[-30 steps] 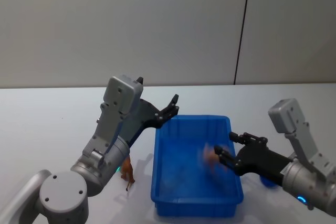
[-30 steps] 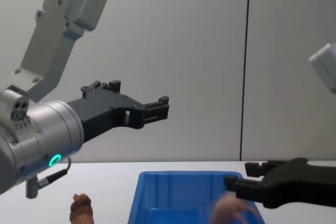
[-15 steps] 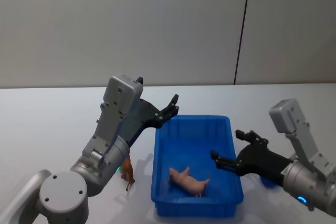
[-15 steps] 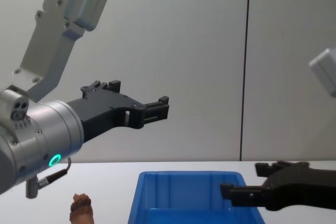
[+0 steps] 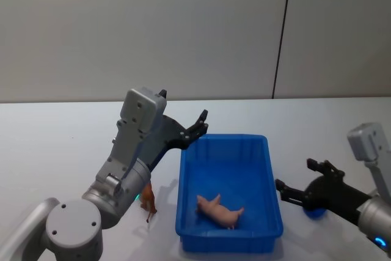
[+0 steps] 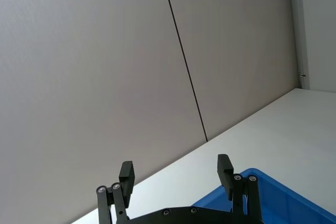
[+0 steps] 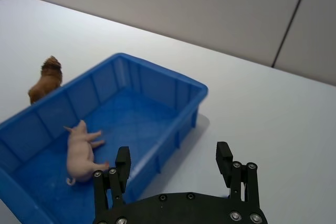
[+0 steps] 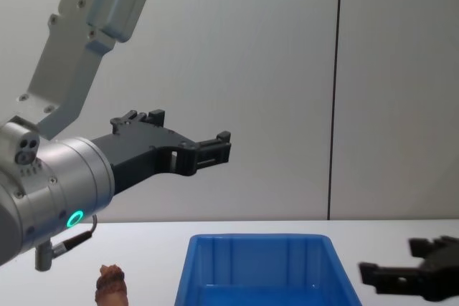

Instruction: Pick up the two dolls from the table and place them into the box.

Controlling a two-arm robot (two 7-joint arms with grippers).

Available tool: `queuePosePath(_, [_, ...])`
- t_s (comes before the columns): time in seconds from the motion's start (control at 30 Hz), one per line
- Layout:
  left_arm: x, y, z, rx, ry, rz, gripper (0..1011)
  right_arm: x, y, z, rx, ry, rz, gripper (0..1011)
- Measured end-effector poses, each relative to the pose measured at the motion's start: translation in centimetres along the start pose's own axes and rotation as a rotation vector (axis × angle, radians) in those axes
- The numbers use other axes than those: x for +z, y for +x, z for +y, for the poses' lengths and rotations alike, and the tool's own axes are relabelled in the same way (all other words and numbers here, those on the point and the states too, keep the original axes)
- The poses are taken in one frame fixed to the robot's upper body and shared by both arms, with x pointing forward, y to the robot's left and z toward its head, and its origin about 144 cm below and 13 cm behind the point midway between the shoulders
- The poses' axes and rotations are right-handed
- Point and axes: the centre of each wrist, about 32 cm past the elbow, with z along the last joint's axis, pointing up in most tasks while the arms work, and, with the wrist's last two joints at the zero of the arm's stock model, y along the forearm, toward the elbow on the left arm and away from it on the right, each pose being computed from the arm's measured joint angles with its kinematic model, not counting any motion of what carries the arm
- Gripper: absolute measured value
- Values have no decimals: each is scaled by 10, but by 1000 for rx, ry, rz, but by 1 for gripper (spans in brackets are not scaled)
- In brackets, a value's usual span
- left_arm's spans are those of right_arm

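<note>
1. Now that the right hand (image 5: 294, 175) has let go, the pale pink pig doll (image 5: 219, 209) lies on its side on the floor of the blue bin (image 5: 226, 145), toward the bin's near end. A second ago it was a blur at that hand's fingers, above the bin.
2. That hand, spread and empty, has pulled back from over the bin to just outside its right wall, above the worktop (image 5: 61, 139).
3. The left hand (image 5: 201, 123), likewise spread and holding nothing, has not moved and hovers above the bin's far left corner.
4. The reddish-brown doll (image 5: 148, 200) stands untouched on the worktop, just outside the bin's left wall.
5. Half the task looks done. The brown doll remains, probably for the left hand, which would have to come down beside the bin.
</note>
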Motion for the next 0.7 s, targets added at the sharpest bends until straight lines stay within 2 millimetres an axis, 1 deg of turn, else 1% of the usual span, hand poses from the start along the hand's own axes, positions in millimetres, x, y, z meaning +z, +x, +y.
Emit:
queuePosePath(0.1, [0,0,0,0,0,0,1001,-5,4,-8,-30,-22,18,1001])
queuePosePath(0.33, [0,0,0,0,0,0,1001,-13,10,-18,-75,-64,37,1001])
queuePosePath(0.7, [0,0,0,0,0,0,1001,-24,19,-18,-115,-115,57,1001])
